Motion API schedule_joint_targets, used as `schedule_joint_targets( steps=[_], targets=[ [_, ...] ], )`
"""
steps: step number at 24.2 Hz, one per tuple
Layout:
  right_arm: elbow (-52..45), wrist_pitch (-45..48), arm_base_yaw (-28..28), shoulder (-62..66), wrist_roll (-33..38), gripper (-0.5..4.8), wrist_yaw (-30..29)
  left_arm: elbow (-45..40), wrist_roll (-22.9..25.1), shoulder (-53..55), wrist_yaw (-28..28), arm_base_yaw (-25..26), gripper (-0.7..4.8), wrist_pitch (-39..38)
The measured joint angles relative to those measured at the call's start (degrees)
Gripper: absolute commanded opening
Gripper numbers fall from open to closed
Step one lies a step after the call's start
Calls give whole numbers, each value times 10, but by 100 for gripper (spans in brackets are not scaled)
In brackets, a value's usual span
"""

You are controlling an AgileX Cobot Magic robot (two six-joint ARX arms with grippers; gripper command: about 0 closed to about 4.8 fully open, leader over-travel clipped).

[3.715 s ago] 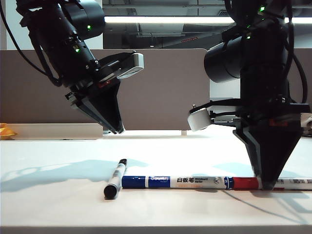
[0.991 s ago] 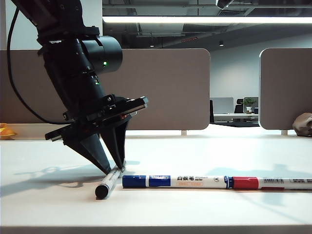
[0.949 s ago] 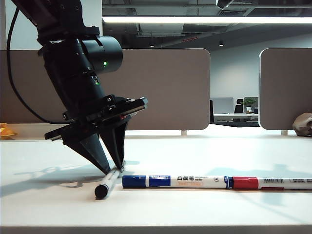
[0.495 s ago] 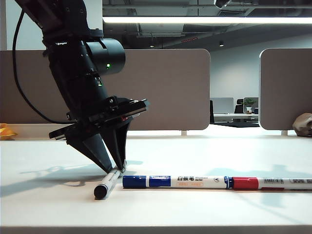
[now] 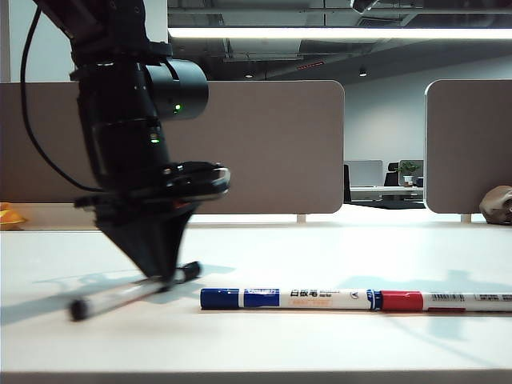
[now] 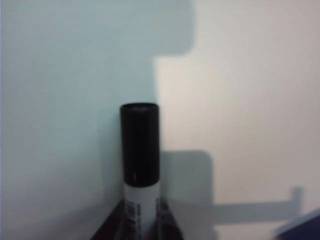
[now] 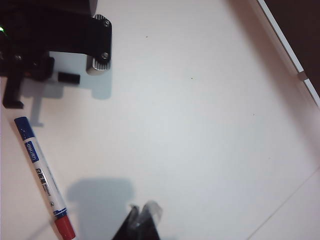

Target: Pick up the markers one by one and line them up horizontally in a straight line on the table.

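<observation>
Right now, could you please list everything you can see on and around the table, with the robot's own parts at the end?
black-capped marker: one, white barrel, held at a slant on the left of the table, clamped in the left hand.
blue-capped marker: one, white barrel with blue band, lying flat at the table's middle.
red-capped marker: one, white barrel, lying end to end with the blue one, to its right.
table: one, white.
partition panels: two, brown-grey, behind the table.
left hand: one, black, low over the table's left, closed on the black-capped marker.
right hand: one, black, shut, empty, raised above the table; seen only by its wrist camera.
</observation>
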Motion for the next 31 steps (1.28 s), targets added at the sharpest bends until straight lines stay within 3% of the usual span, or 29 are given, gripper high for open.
schedule_joint_targets(
  steps=[4,10,27,31],
  targets=[
    [0,2,0,0,0,-5,0,2,92,-2,-85,2,57,-56],
    [0,2,0,0,0,-5,-14,2,142,-4,-101,3,57,-80],
    [0,2,-1,0,0,-5,-23,-16,296,-39,-5,6,57,-101],
    [0,2,-3,0,-1,-5,-24,-16,359,-39,18,6,57,-104]
  ],
)
